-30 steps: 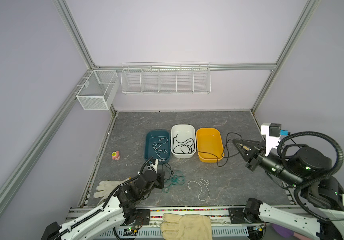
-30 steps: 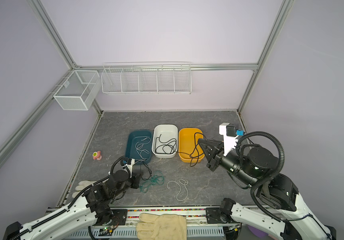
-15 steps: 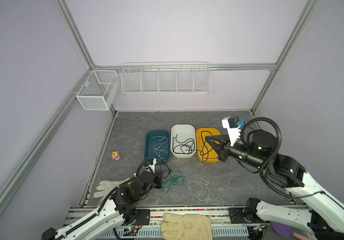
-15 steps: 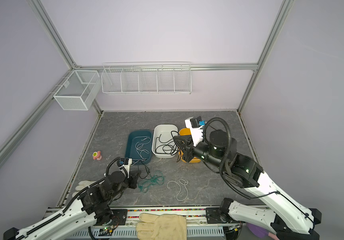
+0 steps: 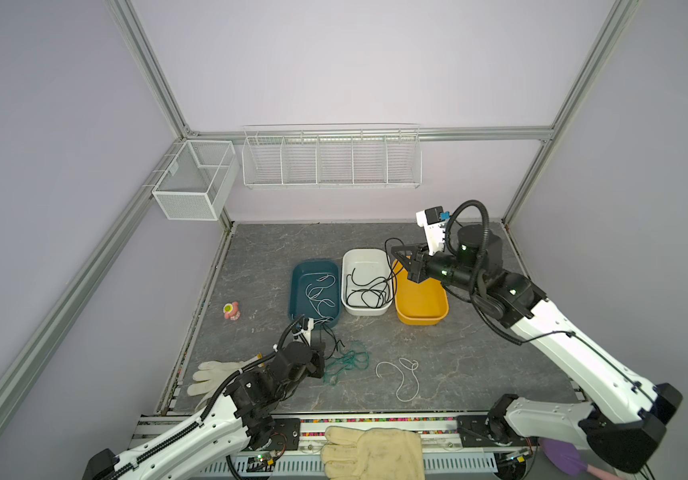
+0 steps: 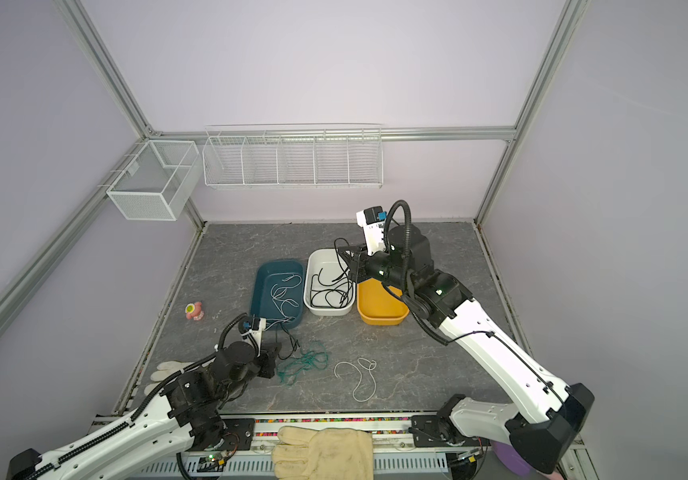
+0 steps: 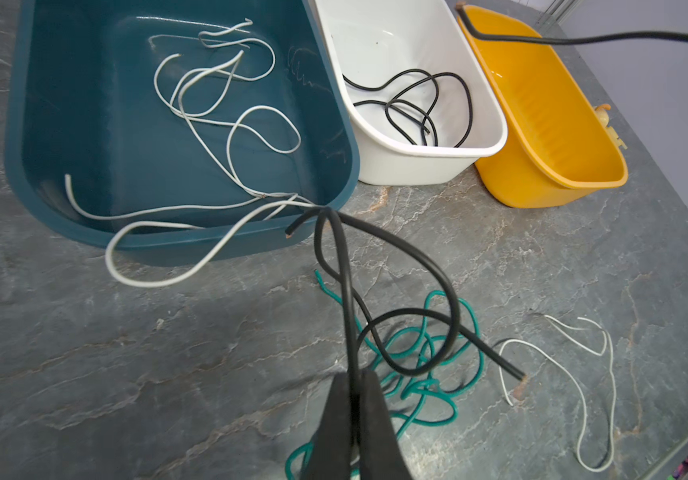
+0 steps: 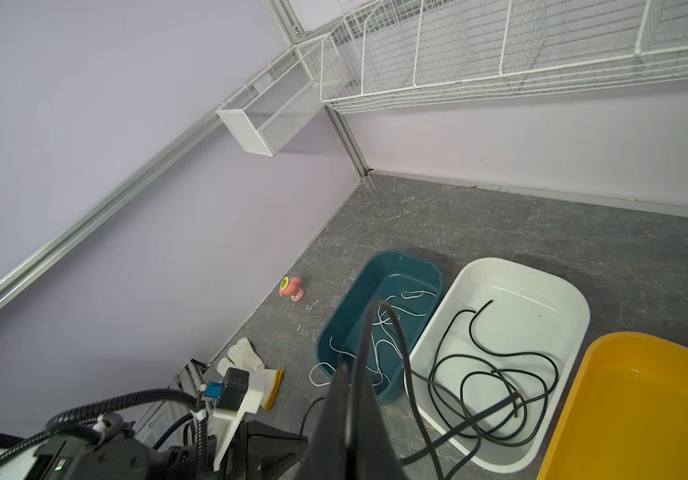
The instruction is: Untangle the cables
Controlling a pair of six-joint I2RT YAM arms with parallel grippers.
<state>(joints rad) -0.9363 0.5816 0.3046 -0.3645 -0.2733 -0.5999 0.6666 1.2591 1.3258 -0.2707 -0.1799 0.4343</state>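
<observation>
Robot lab cell, lavender walls (image 5: 355, 62), aluminium frame posts (image 5: 154, 77), wire baskets (image 5: 331, 166), grey tabletop (image 5: 479, 365)

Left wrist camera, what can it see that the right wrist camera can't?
Only the left wrist view: the green cable and the loose white cable lying on the table. Only the right wrist view: the pink toy, white glove and wire baskets. Both: the teal bin, white bin and yellow bin.

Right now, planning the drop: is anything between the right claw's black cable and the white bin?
Nothing visible: the right claw holds the black cable above the rim of the white bin, its top open.
</observation>
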